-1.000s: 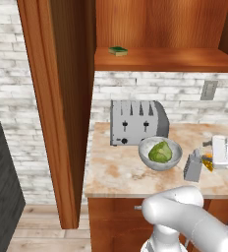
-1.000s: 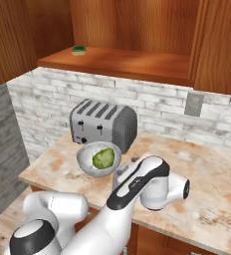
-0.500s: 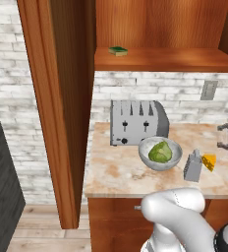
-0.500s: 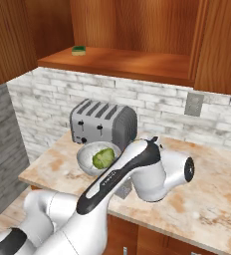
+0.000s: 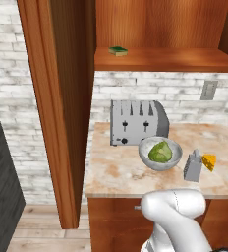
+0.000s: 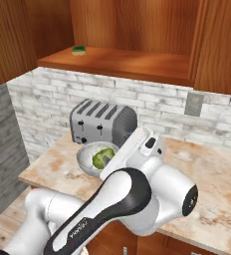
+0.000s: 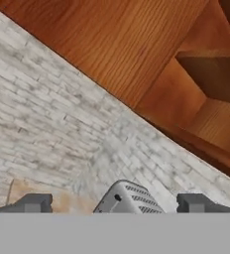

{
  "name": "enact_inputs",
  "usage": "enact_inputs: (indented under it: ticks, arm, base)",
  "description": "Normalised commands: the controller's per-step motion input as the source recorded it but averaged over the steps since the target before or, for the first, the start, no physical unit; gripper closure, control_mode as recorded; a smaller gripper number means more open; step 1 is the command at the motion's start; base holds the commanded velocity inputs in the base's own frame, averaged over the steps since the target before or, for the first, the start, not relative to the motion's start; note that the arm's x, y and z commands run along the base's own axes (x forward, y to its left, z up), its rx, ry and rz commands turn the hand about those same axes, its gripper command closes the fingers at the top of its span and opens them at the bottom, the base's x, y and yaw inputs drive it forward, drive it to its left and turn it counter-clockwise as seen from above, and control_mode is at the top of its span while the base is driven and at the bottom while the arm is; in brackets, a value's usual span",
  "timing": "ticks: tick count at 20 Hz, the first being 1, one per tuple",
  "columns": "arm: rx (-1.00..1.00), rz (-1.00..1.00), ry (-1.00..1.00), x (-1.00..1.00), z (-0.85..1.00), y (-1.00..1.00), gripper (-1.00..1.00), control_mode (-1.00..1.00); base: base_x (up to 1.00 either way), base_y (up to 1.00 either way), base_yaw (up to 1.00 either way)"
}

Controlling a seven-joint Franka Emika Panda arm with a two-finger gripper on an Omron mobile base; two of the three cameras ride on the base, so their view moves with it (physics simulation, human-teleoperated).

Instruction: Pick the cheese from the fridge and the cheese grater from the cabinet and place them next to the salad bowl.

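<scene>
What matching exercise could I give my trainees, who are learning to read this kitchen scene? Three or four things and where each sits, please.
Things:
1. cheese grater
2. sponge
3. toaster
4. lettuce head

Places:
A. on the wooden cabinet shelf
B. inside the salad bowl
C. on the counter against the brick wall, behind the bowl
D. on the counter between the bowl and the cheese

Pairs: 1-D, 2-A, 3-C, 4-B
</scene>
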Motion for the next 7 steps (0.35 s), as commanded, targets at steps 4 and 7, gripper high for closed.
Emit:
enact_inputs:
  ticks: [4, 7]
  arm:
    - [0.00, 0.00, -0.19, -0.49, 0.67, 0.00, -1.00, -1.00]
    - [-0.01, 0.00, -0.07, -0.42, 0.51, 0.00, -1.00, -1.00]
  base:
    - [0.00, 0.00, 0.00]
    - [0.00, 0.00, 0.00]
